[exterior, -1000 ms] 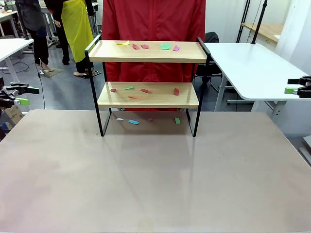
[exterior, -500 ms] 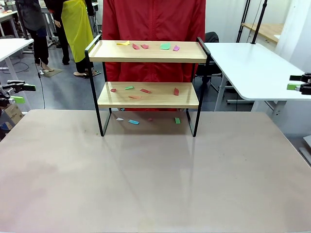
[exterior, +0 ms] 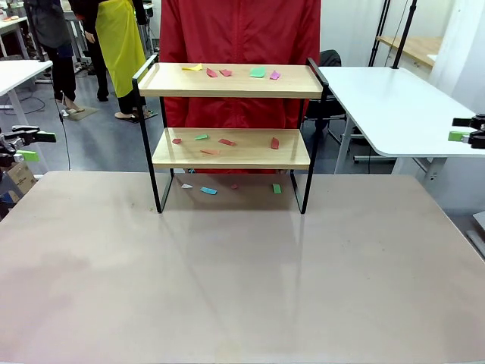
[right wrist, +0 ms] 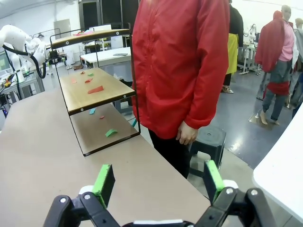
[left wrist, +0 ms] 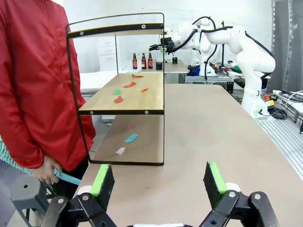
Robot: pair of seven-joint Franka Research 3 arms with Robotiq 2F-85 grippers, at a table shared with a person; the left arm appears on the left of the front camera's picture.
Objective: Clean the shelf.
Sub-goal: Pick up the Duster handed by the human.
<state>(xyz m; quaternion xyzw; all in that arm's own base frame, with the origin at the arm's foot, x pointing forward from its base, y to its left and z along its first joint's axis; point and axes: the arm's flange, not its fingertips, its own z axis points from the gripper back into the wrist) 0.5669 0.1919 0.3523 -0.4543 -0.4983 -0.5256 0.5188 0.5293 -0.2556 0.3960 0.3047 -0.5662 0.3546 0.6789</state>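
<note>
The shelf (exterior: 231,162) stands in the middle of the far edge of the surface (exterior: 242,280), right in front of a person in a red jacket (exterior: 239,30). It has two light wood boards on a thin black frame. Small paper bits (exterior: 258,73) in yellow, red, green and pink lie on the top board (exterior: 227,87). Red, green and orange ones lie on the lower board (exterior: 246,158). A blue bit (exterior: 208,190) and a few others lie on the surface under it. The left end effector (exterior: 34,146) hangs off the left edge and the right end effector (exterior: 466,136) off the right edge. Both are spread wide and hold nothing.
</note>
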